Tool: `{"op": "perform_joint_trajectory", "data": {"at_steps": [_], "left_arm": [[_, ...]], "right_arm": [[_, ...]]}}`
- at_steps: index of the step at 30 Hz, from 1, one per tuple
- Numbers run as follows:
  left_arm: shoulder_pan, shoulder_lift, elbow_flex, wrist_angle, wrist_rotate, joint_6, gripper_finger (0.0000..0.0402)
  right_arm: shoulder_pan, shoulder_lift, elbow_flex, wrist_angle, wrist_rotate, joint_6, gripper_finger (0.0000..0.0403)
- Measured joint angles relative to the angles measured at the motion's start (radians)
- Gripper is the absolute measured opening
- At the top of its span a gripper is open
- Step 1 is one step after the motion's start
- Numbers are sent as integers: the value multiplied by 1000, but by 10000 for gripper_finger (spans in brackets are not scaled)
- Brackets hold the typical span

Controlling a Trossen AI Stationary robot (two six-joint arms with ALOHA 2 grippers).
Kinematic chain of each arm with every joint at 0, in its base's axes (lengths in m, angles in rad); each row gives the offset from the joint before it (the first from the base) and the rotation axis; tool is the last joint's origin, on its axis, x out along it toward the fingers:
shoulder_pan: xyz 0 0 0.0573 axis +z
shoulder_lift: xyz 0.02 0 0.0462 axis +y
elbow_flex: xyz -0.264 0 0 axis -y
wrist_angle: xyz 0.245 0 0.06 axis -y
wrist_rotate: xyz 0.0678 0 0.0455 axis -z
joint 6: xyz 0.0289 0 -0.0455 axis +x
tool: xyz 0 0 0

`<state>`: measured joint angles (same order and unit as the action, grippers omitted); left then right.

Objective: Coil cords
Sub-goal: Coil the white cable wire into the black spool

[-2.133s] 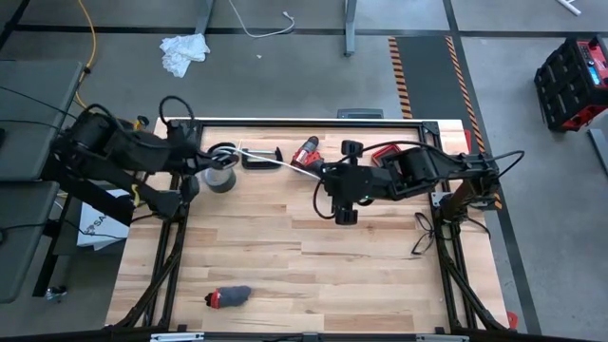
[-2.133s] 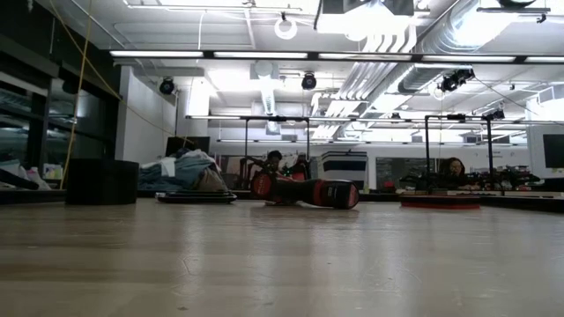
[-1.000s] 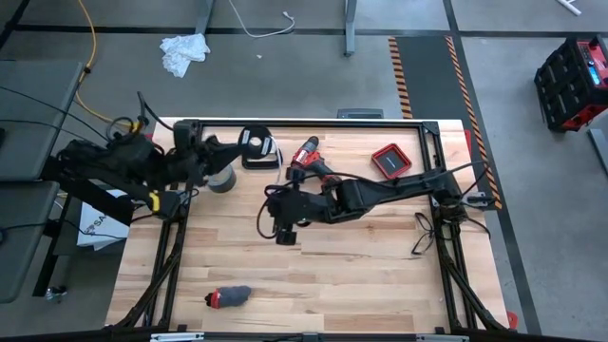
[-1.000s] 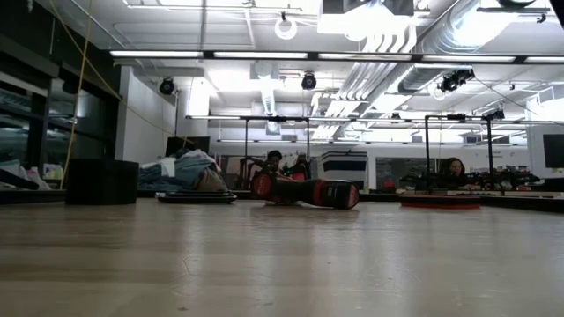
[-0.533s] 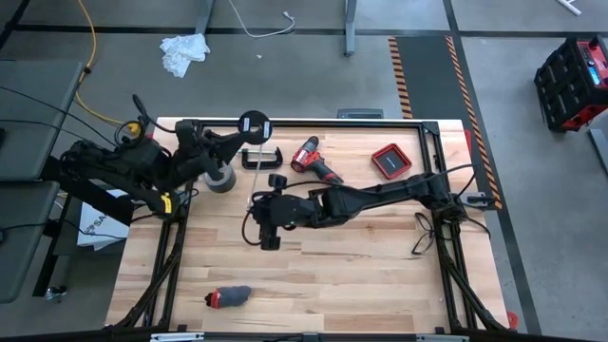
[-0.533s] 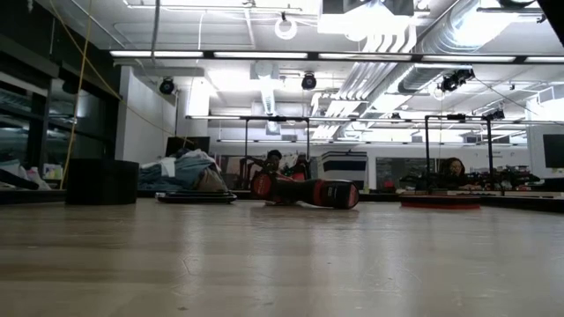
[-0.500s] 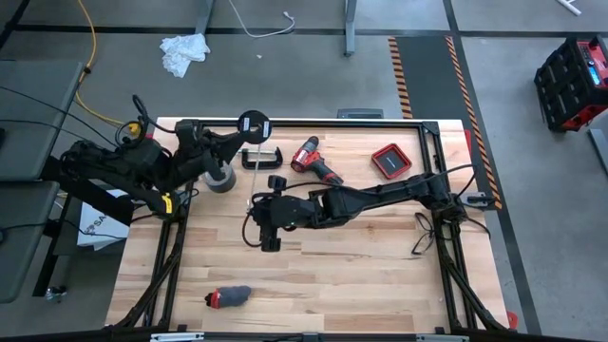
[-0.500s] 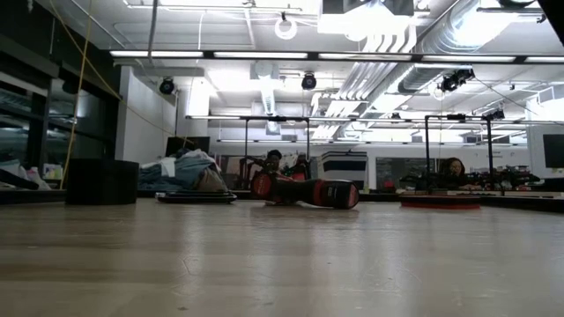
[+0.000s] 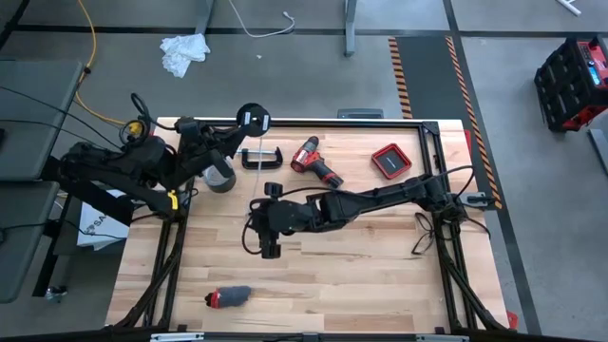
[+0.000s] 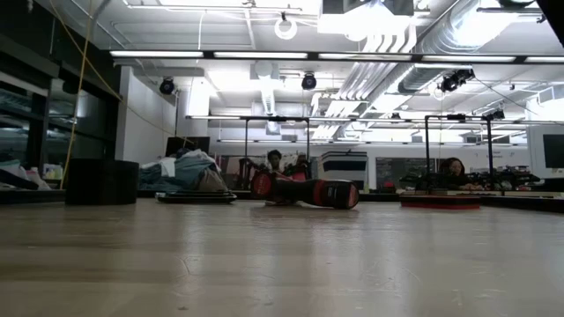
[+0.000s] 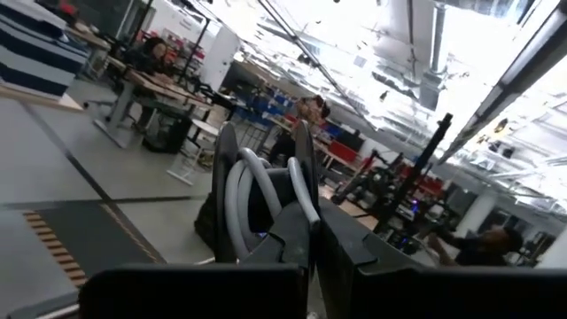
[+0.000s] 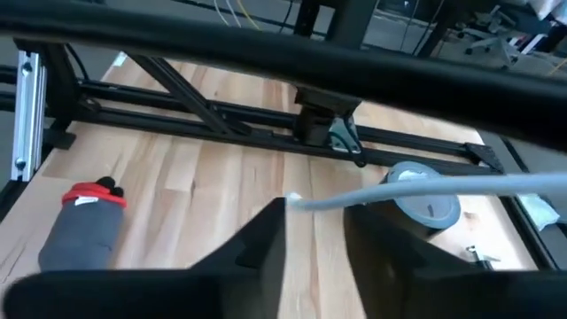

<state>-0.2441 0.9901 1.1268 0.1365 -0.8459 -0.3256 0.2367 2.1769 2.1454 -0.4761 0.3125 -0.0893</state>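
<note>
The cord's round black disc (image 9: pixel 252 118) with its pale centre hangs over the table's far rail, flat face toward the table's front, with my left gripper (image 9: pixel 237 128) shut on it. In the left wrist view white cable loops (image 11: pixel 237 197) lie wound around the disc (image 11: pixel 223 168). From there the thin white cable (image 12: pixel 443 188) runs to my right gripper (image 12: pixel 314 232), which stands open over the table's middle left (image 9: pixel 269 237). The cable's free end (image 12: pixel 291 203) lies at one fingertip. My left gripper grips the disc at its edge (image 11: pixel 297 217), coming level from the table's left; its own fingers hide the exact place. The disc is lifted clear of the table, the cable wound on it. My right gripper has the cable's free end (image 12: pixel 291 203) against one fingertip (image 12: pixel 273 221); whether they touch, I cannot tell.
A grey tape roll (image 9: pixel 219 176), a black clamp (image 9: pixel 261 157), a red drill (image 9: pixel 313 161) and a red tray (image 9: pixel 391 161) lie along the far side. A grey and red object (image 9: pixel 231 296) lies near the front edge. A black frame (image 9: pixel 313 122) rims the table.
My left gripper has carried the disc up and toward the table's far edge, over the rail. My right gripper has moved a little toward the table's left and near edges.
</note>
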Motion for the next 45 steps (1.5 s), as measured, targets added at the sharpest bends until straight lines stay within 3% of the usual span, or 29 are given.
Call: {"op": "perform_joint_trajectory", "data": {"at_steps": [6,15,20,24,31,39,45], "left_arm": [[71,-2,-76,118,81,53,0],[231,-96,-199,155,267,53,0],[344,-199,-261,147,485,37,0],[463,-278,-290,139,738,-25,0],[677,-344,-294,-2,1176,-176,0],[825,-306,-294,10,1368,-229,0],[841,-179,-294,265,1497,-360,0]], "right_arm": [[1,-2,0,-49,35,4,152],[14,-27,0,-152,50,101,156],[2,-23,0,-155,51,220,156],[-11,-11,0,-161,54,393,156],[-19,-11,0,-174,62,556,156],[15,-109,0,-172,71,611,156],[31,-196,0,-335,268,541,156]]}}
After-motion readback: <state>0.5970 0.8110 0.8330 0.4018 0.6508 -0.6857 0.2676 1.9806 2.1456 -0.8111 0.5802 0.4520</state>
